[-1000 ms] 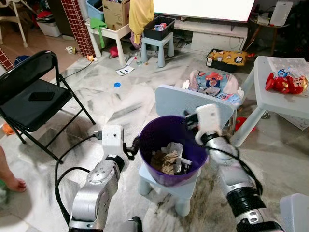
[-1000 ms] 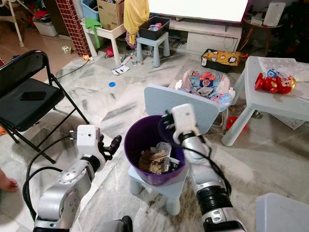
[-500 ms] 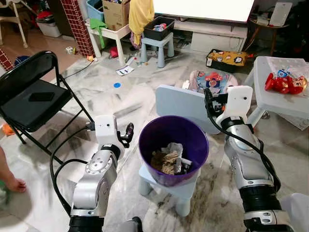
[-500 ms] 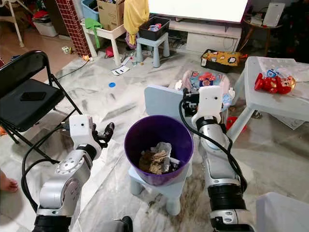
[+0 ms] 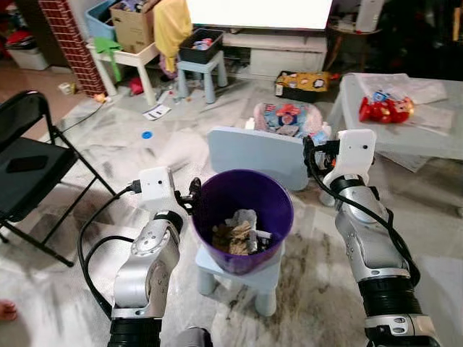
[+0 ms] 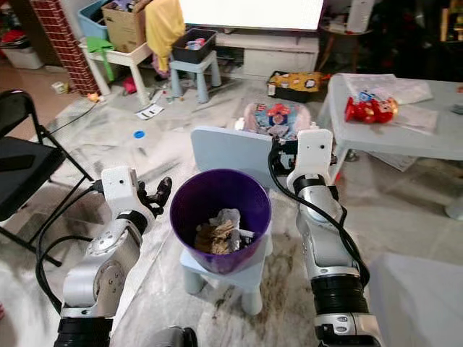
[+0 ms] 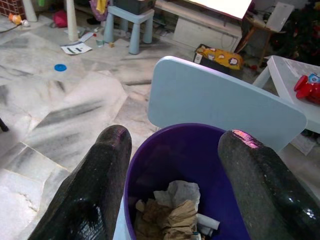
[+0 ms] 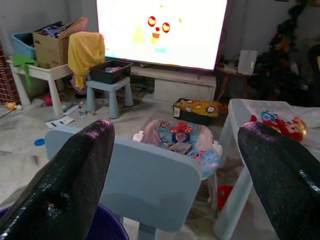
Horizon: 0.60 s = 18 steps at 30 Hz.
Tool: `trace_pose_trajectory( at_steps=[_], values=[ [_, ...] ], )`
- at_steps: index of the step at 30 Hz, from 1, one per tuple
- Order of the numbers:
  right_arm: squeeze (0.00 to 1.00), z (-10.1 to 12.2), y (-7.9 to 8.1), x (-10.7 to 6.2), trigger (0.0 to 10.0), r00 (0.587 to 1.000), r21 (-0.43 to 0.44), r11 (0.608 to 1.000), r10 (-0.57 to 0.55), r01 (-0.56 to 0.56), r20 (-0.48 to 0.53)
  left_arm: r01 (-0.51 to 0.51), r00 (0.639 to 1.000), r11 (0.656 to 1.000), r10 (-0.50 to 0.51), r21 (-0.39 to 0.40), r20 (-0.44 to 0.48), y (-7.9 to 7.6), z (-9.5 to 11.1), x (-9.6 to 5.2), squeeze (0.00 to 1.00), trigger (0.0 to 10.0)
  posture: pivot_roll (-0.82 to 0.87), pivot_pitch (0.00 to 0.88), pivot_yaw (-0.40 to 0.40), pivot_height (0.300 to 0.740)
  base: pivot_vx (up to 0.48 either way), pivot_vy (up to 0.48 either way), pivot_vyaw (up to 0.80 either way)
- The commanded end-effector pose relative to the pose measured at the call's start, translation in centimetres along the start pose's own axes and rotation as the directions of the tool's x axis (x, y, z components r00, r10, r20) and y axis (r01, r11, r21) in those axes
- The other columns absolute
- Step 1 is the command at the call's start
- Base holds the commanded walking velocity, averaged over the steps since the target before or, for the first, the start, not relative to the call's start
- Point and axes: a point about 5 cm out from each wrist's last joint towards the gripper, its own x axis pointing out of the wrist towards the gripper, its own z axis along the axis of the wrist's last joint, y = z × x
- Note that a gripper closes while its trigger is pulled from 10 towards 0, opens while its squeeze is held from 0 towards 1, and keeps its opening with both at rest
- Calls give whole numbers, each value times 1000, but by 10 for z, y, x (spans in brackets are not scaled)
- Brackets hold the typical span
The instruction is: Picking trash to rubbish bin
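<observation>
Purple rubbish bin (image 5: 244, 214) standing on a small pale-blue chair (image 5: 255, 153), with crumpled paper trash (image 5: 239, 233) already lying inside. Compared with a second ago: right hand (image 5: 316, 148) withdrawn from above the bin, now raised beside the chair back, fingers spread wide, holding nothing. Left hand (image 5: 192, 192) brought close against the bin's rim, also open and empty. Whole scene shifted because the robot turned. Likely meaning: one piece just dropped in; next piece probably to be sought on the floor.
</observation>
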Motion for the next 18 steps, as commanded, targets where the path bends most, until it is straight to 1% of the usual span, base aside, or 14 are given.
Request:
trace_pose_trajectory(
  at_steps=[1, 4, 9, 18],
  values=[
    [0, 7, 2, 0, 10000, 1000, -12, 1000, 10, -10, 18, -12, 1000, 1000, 12, -11, 0, 1, 0, -2, 0, 10000, 69, 82, 1, 740, 0, 0, -788],
    [0, 7, 2, -1, 10000, 1000, -16, 1000, 10, -10, 13, -13, 1000, 999, 13, -36, -11, 1, -2, -1, 0, 10000, 65, 84, -1, 740, 0, 0, -788],
    [0, 7, 1, -1, 10000, 1000, -18, 1000, 12, -12, 15, -16, 1000, 999, 15, -48, -11, 1, -2, -1, 0, 10000, 59, 85, -6, 740, 0, 0, -788],
    [0, 9, 0, -2, 10000, 1000, -32, 999, 23, -23, 17, -27, 1000, 997, 27, -78, -13, 3, -3, 0, 0, 10000, 52, 88, -16, 740, 0, 0, 0]
  ],
)
